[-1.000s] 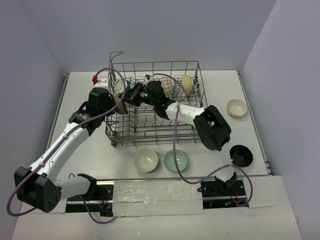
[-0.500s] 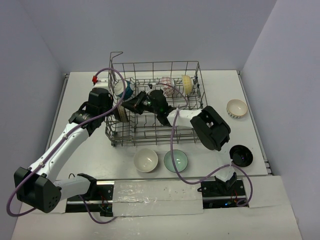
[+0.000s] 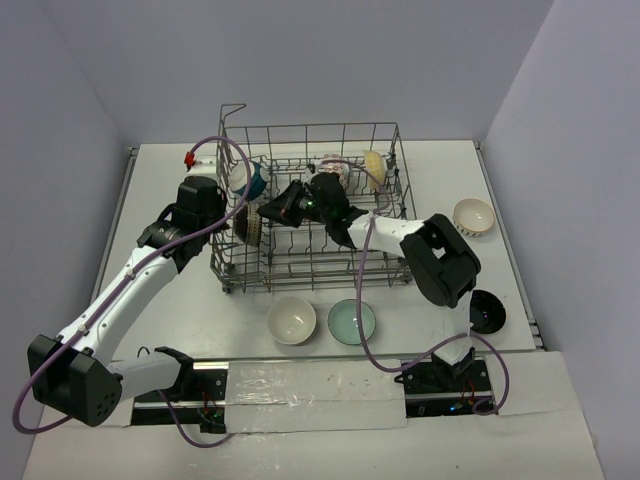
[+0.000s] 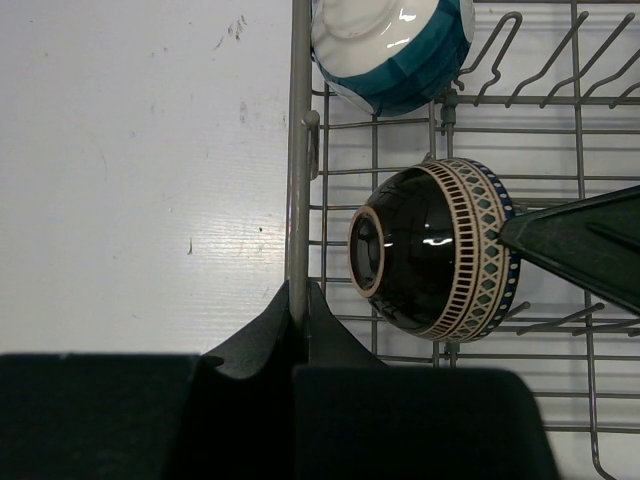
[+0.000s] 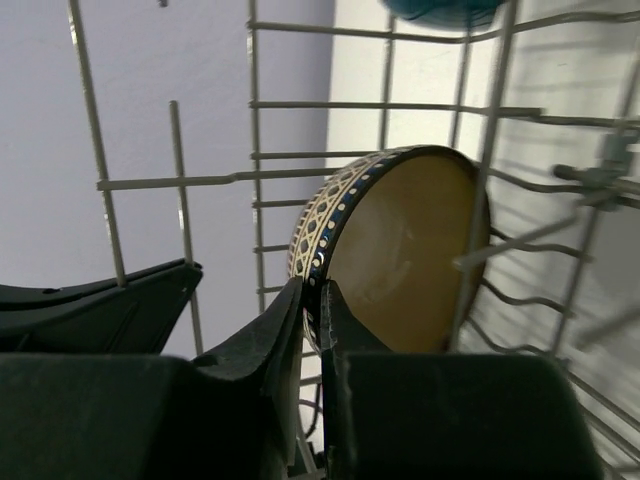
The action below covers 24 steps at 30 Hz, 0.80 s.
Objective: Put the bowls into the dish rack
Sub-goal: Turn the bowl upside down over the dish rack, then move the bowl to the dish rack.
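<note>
The grey wire dish rack (image 3: pixel 312 127) stands mid-table. My left gripper (image 3: pixel 232 214) is shut on its left top rim wire (image 4: pixel 298 300). My right gripper (image 3: pixel 268 213) reaches inside the rack, shut on the rim of a black bowl (image 3: pixel 248 226) with a tan patterned band (image 4: pixel 430 250). That bowl stands on edge by the left wall, its tan inside (image 5: pixel 400 250) facing my right gripper (image 5: pixel 312 300). A blue-and-white bowl (image 4: pixel 395 45), a red-patterned bowl (image 3: pixel 335 170) and a cream bowl (image 3: pixel 374 165) sit among the far tines.
On the table in front of the rack lie a white bowl (image 3: pixel 292 320) and a pale green bowl (image 3: pixel 352 322). To the right lie a plain black bowl (image 3: pixel 485 310) and a tan-rimmed bowl (image 3: pixel 473 216). Side walls close in the table.
My right gripper has carried the black patterned bowl down and nearer along the rack's left wall, and its elbow has swung to the right. The left gripper has stayed on the rim.
</note>
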{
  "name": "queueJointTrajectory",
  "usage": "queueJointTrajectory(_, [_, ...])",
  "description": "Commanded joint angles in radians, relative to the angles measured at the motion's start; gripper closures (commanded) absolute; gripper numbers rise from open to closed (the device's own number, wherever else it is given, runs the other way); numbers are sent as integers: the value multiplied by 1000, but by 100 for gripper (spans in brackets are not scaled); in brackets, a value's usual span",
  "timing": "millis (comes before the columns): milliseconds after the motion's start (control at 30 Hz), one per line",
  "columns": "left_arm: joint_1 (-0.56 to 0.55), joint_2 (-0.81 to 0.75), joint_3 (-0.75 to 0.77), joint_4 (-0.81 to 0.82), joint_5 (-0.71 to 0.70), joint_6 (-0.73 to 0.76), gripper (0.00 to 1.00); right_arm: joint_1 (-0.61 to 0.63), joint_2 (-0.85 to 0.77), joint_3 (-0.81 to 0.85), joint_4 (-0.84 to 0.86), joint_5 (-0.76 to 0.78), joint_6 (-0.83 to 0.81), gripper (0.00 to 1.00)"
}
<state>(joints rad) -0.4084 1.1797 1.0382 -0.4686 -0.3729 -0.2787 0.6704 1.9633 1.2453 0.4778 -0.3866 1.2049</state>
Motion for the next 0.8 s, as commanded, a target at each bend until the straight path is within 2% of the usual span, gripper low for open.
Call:
queueJointTrajectory(0, [-12,-12,-13,-54,38,7,100,-49,-63,-26,-142,43,-111,86])
queueJointTrajectory(533, [-12,1,-13,-54,60,9,100,-63,-58,-24,-240,60,-195,71])
queueJointTrajectory(667, [-12,11,-10,-56,63,10,100,-55,-98,-23,-269,81,-241,71])
queueJointTrajectory(767, [-12,12,-10,-54,69,10,100,-37,-144,3,-340,92,-289,76])
